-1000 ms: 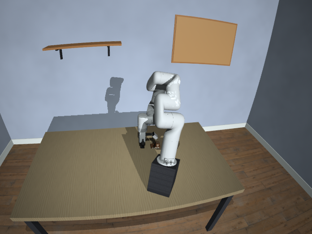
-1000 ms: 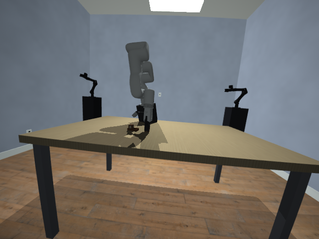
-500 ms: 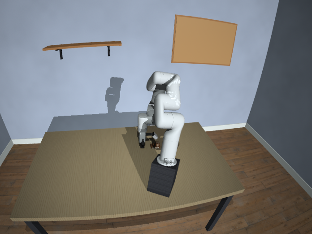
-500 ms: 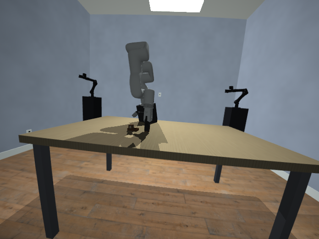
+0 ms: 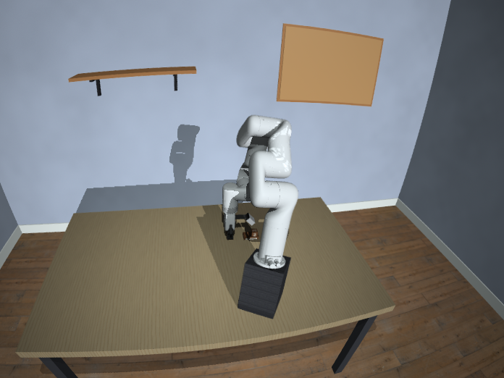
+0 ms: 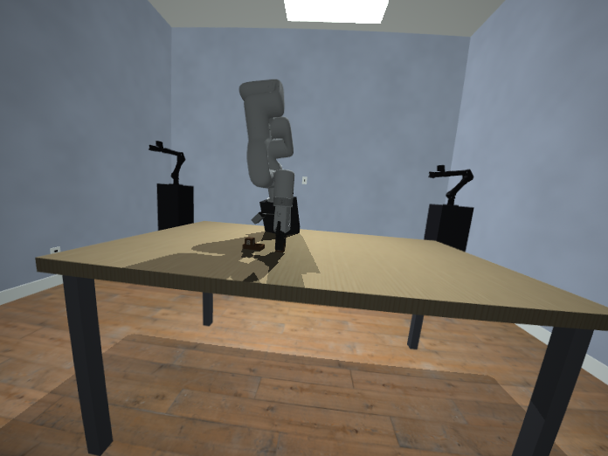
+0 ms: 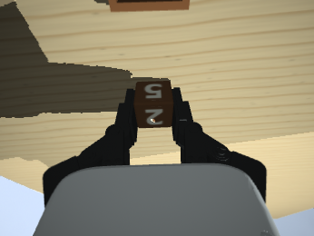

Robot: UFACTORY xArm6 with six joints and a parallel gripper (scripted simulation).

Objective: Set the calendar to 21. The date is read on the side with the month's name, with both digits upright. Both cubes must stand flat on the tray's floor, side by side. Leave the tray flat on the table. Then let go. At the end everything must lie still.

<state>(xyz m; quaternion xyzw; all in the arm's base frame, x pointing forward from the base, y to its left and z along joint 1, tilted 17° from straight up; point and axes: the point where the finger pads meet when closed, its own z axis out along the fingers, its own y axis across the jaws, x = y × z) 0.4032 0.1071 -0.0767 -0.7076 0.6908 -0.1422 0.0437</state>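
My gripper (image 7: 153, 100) is shut on a brown digit cube (image 7: 153, 104). In the wrist view the cube shows a white 2 on the face toward the camera and a 5 on the face above it. The cube is close to the table top; I cannot tell whether it touches. The calendar tray (image 7: 149, 4) shows only as a brown edge at the top of the wrist view. In the top view the gripper (image 5: 230, 234) is just left of the tray (image 5: 249, 234). In the exterior view the gripper (image 6: 279, 243) is right of the tray (image 6: 248, 245), which holds another cube.
The arm's black base block (image 5: 263, 286) stands on the table near the tray. The arm casts a broad shadow (image 6: 235, 262) over the table's middle. Two small black robot arms on black pedestals are beyond the table.
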